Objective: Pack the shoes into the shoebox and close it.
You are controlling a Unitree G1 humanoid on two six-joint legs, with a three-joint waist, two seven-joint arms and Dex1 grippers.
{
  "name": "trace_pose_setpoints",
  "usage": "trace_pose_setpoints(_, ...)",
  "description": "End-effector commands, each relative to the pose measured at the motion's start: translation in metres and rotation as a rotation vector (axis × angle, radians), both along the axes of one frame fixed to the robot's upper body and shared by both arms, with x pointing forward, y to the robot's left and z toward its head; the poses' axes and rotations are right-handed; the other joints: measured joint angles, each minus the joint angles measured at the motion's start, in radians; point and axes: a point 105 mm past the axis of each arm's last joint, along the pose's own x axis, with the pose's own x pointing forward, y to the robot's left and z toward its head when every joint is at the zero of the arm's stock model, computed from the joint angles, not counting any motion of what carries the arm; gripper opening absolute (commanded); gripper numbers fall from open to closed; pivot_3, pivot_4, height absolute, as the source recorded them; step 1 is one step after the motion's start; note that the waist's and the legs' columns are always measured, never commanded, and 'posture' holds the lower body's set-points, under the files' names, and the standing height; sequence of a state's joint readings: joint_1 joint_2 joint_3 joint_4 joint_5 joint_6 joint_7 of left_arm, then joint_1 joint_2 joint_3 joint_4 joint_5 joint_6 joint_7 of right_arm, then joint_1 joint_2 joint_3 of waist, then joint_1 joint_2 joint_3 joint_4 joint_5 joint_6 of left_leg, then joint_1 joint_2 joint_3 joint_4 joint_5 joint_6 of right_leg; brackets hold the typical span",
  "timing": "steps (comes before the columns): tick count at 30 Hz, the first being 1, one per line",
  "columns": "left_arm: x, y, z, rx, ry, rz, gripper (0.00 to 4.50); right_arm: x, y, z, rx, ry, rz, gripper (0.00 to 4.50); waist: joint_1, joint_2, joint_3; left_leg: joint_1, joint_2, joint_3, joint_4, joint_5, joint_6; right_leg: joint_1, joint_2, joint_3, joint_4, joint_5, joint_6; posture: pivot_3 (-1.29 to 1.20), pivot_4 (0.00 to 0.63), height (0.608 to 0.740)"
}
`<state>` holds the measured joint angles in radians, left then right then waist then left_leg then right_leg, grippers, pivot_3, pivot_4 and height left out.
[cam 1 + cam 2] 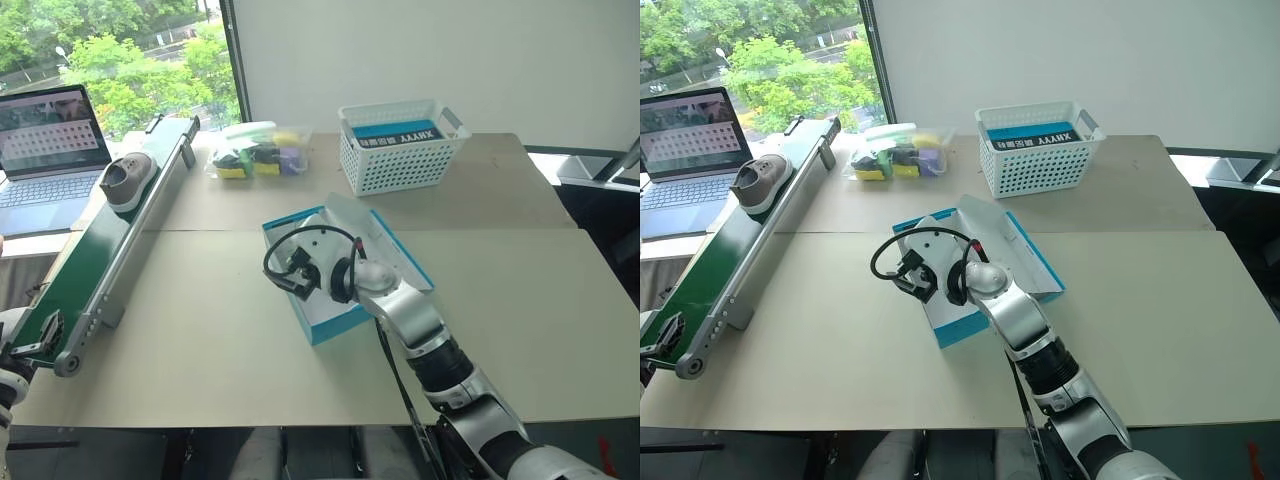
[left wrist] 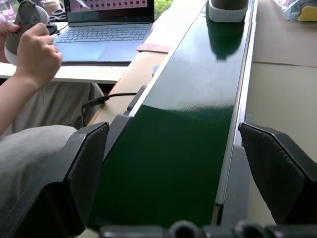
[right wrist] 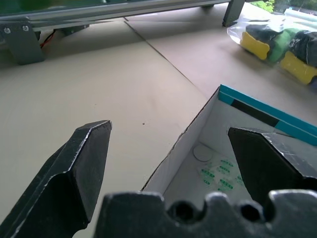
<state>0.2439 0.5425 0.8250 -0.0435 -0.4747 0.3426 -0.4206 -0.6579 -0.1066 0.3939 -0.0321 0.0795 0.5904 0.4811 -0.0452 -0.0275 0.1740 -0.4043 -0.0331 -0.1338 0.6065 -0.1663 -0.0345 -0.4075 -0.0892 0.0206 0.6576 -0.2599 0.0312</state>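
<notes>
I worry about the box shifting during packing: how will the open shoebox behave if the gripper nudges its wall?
The shoebox looks like thin cardboard and sits empty, so it probably slides easily on the smooth table. Its wall would likely flex under the open right gripper. The raised lid may flop.

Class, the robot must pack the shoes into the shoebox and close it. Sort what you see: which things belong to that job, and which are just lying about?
Belongs to the job:
- grey sneaker on the conveyor belt
- second sneaker in a person's hand
- open teal shoebox

Just lying about:
- laptop
- white lattice basket
- clear bag of coloured items
</notes>
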Motion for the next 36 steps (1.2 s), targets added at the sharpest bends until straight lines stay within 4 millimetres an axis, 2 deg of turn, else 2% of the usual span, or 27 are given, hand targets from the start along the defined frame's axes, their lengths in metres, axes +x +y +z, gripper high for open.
trace_pose_setpoints(1, -0.006, 0.008, 0.008, 0.029, -0.033, 0.019, 4.5, -0.001, 0.004, 0.018, 0.035, -0.065, 0.021, 4.45, 0.001, 0.0, 0.0, 0.0, 0.0, 0.0, 0.0, 0.0, 0.0, 0.0, 0.0, 0.0, 0.0, 0.0, 0.0, 0.0, 0.15, 0.729)
trace_pose_setpoints(8, -0.002, 0.014, 0.006, 0.031, -0.018, 0.011, 4.5, -0.001, 0.004, 0.016, 0.039, -0.06, 0.008, 4.45, 0.001, 0.0, 0.0, 0.0, 0.0, 0.0, 0.0, 0.0, 0.0, 0.0, 0.0, 0.0, 0.0, 0.0, 0.0, 0.0, 0.15, 0.729)
trace_pose_setpoints(22, 0.024, 0.007, -0.004, 0.006, -0.002, -0.049, 4.5, 0.003, -0.003, 0.017, 0.048, -0.07, -0.039, 4.45, -0.001, 0.0, 0.0, 0.0, 0.0, 0.0, 0.0, 0.0, 0.0, 0.0, 0.0, 0.0, 0.0, 0.0, 0.0, 0.0, 0.15, 0.729)
trace_pose_setpoints(36, 0.036, 0.007, -0.029, -0.082, -0.007, -0.014, 4.5, 0.006, -0.007, 0.022, 0.051, -0.085, -0.06, 4.45, 0.002, 0.0, 0.0, 0.0, -0.001, 0.0, 0.0, 0.0, 0.0, 0.0, -0.001, 0.0, 0.001, 0.0, 0.0, 0.0, 0.15, 0.729)
